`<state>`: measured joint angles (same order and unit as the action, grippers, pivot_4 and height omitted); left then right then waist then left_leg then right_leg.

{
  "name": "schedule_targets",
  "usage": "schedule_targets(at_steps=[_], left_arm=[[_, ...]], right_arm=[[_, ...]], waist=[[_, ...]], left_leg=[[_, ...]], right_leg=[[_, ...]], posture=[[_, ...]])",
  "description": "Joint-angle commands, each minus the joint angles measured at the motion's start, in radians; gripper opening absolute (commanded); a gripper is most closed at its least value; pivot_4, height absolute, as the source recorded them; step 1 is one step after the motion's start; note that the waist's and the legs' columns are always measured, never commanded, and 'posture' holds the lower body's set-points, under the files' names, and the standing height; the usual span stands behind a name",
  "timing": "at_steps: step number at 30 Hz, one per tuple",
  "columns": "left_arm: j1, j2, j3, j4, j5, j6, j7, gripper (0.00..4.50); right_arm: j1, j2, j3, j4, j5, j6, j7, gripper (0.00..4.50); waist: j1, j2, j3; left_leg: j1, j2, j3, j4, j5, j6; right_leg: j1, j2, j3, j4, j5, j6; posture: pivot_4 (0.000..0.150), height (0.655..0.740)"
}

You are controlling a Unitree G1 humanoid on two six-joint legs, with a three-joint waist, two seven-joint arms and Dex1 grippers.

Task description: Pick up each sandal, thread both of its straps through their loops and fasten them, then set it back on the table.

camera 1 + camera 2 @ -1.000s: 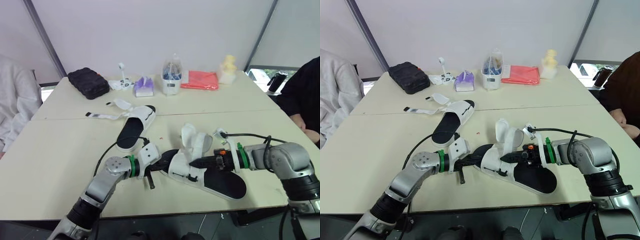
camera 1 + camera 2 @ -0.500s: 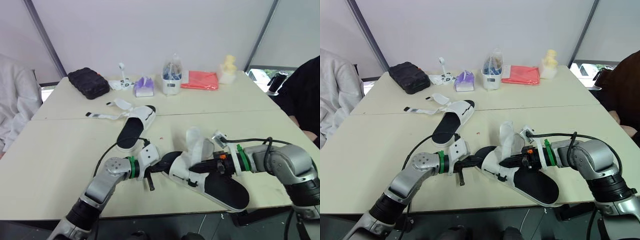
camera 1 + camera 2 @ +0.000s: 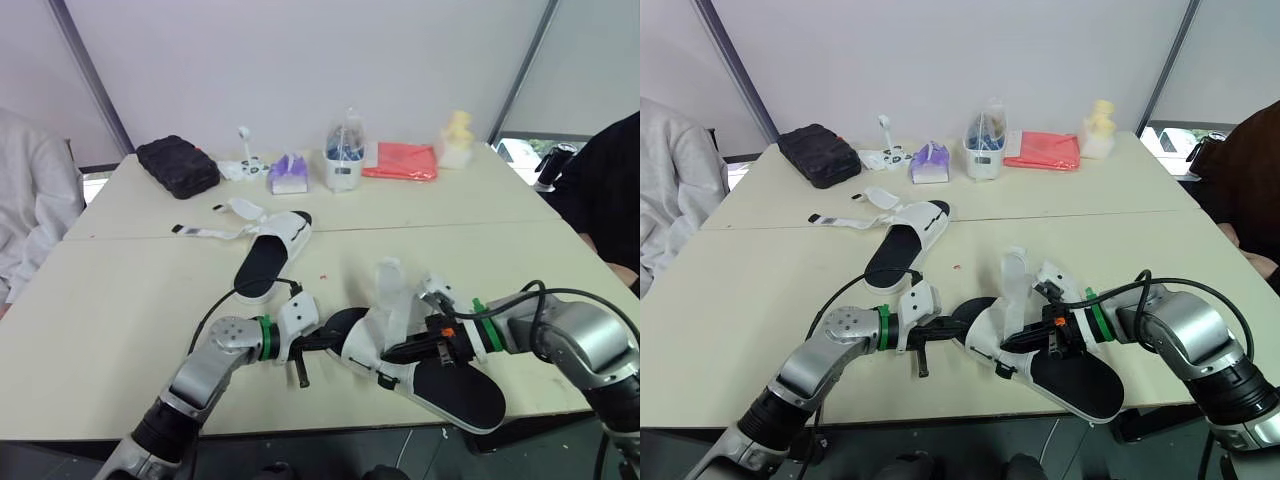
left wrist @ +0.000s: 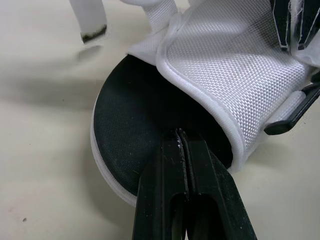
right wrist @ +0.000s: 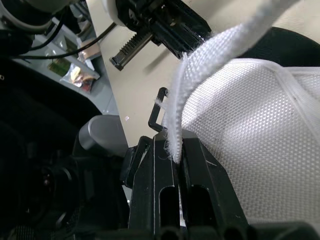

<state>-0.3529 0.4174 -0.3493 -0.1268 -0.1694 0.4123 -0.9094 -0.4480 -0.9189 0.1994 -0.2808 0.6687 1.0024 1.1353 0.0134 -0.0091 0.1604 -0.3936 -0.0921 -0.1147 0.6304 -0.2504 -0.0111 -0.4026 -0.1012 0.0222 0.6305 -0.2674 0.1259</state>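
Two end effectors work the near sandal [image 3: 450, 385] at the counter's [image 3: 120, 290] front edge: left one [image 3: 318, 340] closed tight, tips on its black footbed; right one [image 5: 170, 145] pinching a white strap [image 5: 210, 55] (threading underway, I judge). Next, steer that strap's free end into a black loop [image 4: 292, 112].

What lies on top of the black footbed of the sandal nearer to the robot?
The white mesh upper arches over its middle; the left gripper's fingers lie shut on one end. The footbed beneath the mesh is covered.
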Motion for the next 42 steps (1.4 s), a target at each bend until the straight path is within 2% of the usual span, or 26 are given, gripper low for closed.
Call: schedule_targets(at_steps=[1, 4, 13, 17, 21, 24, 28, 37, 42], left_arm=[[0.038, 0.032, -0.017, -0.005, 0.001, 0.049, -0.016, 0.0], [0.051, 0.043, -0.017, -0.024, -0.008, 0.073, -0.018, 0.0], [0.058, 0.058, -0.046, -0.057, -0.06, 0.124, -0.074, 0.0], [0.014, 0.058, -0.083, -0.034, -0.078, 0.121, -0.156, 0.0], [-0.023, 0.036, -0.096, -0.005, -0.094, 0.117, -0.202, 0.0], [-0.044, 0.014, -0.111, 0.021, -0.095, 0.108, -0.226, 0.0], [-0.061, -0.006, -0.12, 0.056, -0.085, 0.092, -0.228, 0.0], [-0.06, -0.003, -0.085, 0.048, -0.113, 0.105, -0.223, 0.0], [-0.012, 0.062, 0.025, -0.082, -0.22, 0.213, -0.221, 0.0]], right_arm=[[0.005, -0.001, 0.018, -0.001, -0.005, 0.002, 0.025, 1.39], [-0.008, -0.014, -0.009, 0.008, 0.001, 0.007, 0.023, 2.84], [-0.059, -0.099, -0.222, 0.17, 0.008, 0.0, 0.015, 2.84], [0.069, -0.23, -0.269, 0.122, -0.012, -0.027, 0.072, 2.84], [0.232, -0.267, -0.387, -0.022, 0.118, 0.08, 0.098, 2.84], [0.316, -0.208, -0.461, -0.131, 0.23, 0.187, 0.025, 2.84], [0.381, -0.12, -0.478, -0.213, 0.282, 0.243, -0.095, 2.84], [0.372, -0.009, -0.469, -0.179, 0.358, 0.304, -0.228, 2.84], [0.364, 0.024, -0.458, -0.188, 0.391, 0.325, -0.275, 2.84]], waist=[[0.0, 0.0, 0.0], [-0.001, 0.0, 0.0], [0.001, 0.0, 0.0], [0.014, 0.001, 0.0], [0.023, 0.001, 0.0], [0.026, 0.001, 0.0], [0.025, -0.002, 0.001], [0.025, -0.001, 0.001], [0.024, -0.001, 0.001]], left_leg=[[0.0, 0.0, 0.0, 0.0, 0.0, 0.0], [0.0, 0.0, 0.0, 0.0, 0.0, 0.0], [0.0, 0.0, 0.0, 0.0, 0.0, 0.0], [-0.001, -0.001, 0.0, 0.0, -0.001, 0.001], [-0.001, 0.0, 0.001, 0.0, -0.001, 0.002], [-0.001, 0.0, 0.001, 0.001, -0.002, 0.002], [-0.001, 0.0, 0.001, 0.002, -0.002, 0.003], [-0.001, 0.0, 0.001, 0.001, -0.002, 0.003], [-0.001, 0.0, 0.001, 0.001, -0.002, 0.003]], right_leg=[[0.0, 0.0, 0.0, 0.0, 0.0, 0.0], [0.0, 0.0, 0.0, 0.0, 0.0, 0.0], [0.0, -0.001, 0.0, 0.0, 0.0, 0.0], [0.0, -0.001, -0.001, -0.001, 0.0, 0.0], [0.001, -0.001, 0.0, -0.002, 0.0, 0.0], [0.001, -0.001, 0.0, -0.002, 0.0, 0.0], [0.001, -0.002, 0.0, -0.002, 0.0, 0.0], [0.001, -0.002, 0.0, -0.002, 0.0, 0.0], [0.0, -0.001, 0.0, -0.002, 0.0, 0.0]], posture=[[0.15, 0.74], [0.15, 0.74], [0.15, 0.74], [0.15, 0.74], [0.15, 0.74], [0.15, 0.74], [0.15, 0.74], [0.15, 0.74], [0.15, 0.74]])
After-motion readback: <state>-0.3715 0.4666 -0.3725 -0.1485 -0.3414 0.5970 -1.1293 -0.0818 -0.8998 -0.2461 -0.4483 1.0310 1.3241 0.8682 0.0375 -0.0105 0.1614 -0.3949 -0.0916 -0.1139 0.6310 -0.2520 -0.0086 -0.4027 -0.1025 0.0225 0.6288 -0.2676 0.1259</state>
